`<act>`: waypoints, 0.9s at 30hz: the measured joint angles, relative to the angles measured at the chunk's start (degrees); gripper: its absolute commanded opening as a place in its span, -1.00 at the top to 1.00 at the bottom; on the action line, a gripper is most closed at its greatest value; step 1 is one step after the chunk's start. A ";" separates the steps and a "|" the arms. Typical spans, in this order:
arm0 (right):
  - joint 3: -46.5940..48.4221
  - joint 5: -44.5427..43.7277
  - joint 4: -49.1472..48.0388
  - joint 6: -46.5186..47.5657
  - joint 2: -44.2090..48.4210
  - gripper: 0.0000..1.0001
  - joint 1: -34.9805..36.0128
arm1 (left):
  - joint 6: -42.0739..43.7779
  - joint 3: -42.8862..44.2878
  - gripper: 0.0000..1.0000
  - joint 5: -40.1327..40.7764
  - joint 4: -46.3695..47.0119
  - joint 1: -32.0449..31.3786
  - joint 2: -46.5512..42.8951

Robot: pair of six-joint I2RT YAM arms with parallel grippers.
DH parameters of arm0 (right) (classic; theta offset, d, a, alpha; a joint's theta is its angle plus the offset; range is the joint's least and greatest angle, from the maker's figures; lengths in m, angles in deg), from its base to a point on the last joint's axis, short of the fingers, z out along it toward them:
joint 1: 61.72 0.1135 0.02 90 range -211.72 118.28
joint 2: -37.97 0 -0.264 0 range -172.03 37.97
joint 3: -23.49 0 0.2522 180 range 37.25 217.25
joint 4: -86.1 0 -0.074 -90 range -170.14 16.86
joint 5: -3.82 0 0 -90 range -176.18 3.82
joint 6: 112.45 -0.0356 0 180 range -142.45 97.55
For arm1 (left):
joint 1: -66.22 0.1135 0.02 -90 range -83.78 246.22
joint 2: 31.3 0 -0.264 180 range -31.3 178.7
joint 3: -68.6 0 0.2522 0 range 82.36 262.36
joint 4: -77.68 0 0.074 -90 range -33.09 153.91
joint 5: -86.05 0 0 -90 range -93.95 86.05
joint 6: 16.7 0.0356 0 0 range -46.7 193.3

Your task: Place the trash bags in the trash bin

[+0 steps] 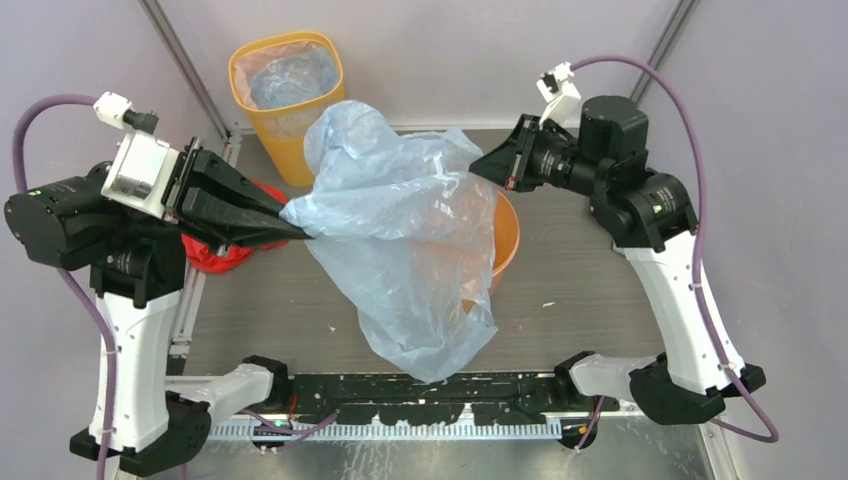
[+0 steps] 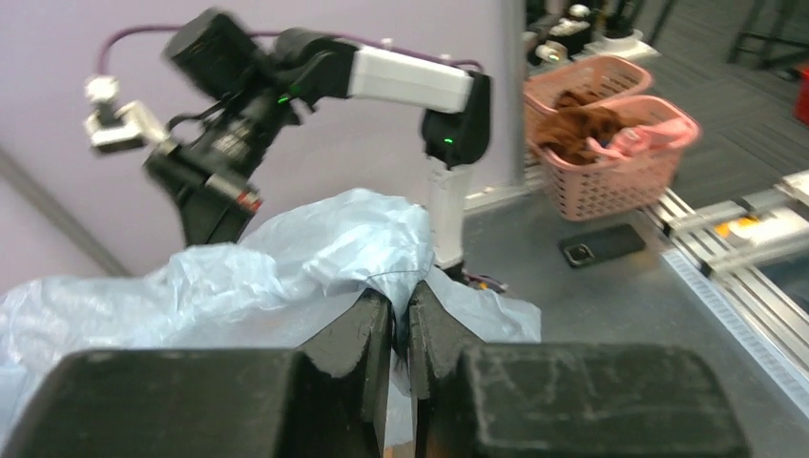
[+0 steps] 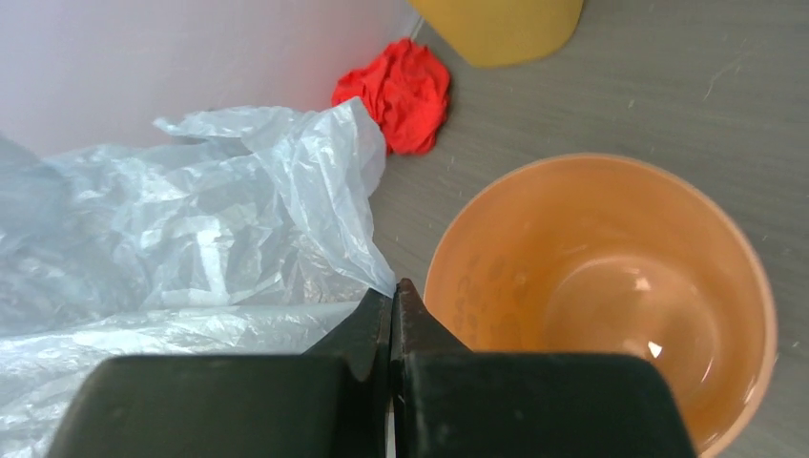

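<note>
So, left gripper (image 1: 298, 232): I see its jaws squeezed almost all the way together, with a fold of the trash bag (image 1: 400, 240) pinched in the thin gap.
Right gripper (image 1: 478, 165): I see its jaws pressed tight together on the other edge of the bag, with no gap I can spot in the right wrist view.
Trash bag: It is thin, pale blue and see-through. It hangs stretched between my two grippers, up off the table (image 1: 580, 290), and its bottom sags down toward the near edge.
Trash bin (image 1: 505, 235): It is the round orange bucket. It stands upright on the table, under the right side of the bag, and the bag covers most of it from above. My right wrist view shows nothing inside it.
Yellow bin (image 1: 285, 140): It stands at the far edge, with a clear liner inside.
Red bundle (image 1: 215, 255): It lies crumpled on the table under my left arm.
</note>
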 measured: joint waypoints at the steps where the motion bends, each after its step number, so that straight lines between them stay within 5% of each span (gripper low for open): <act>1: 1.62 -0.42 0.50 0.46 -0.37 0.99 -0.11 | 0.42 0.00 0.72 0.46 -0.72 1.20 -0.22; 8: 12.74 -5.53 4.74 4.20 -1.05 0.99 -0.24 | 2.10 -0.61 0.48 6.99 -9.11 13.92 0.85; 13: 14.71 -8.35 6.75 5.55 -0.22 0.99 -0.24 | 0.70 -3.37 0.20 10.58 -10.84 16.72 2.14; 27: 19.43 -16.20 9.57 7.43 0.63 0.99 -0.24 | -5.35 -10.16 0.21 16.33 -10.10 21.16 2.40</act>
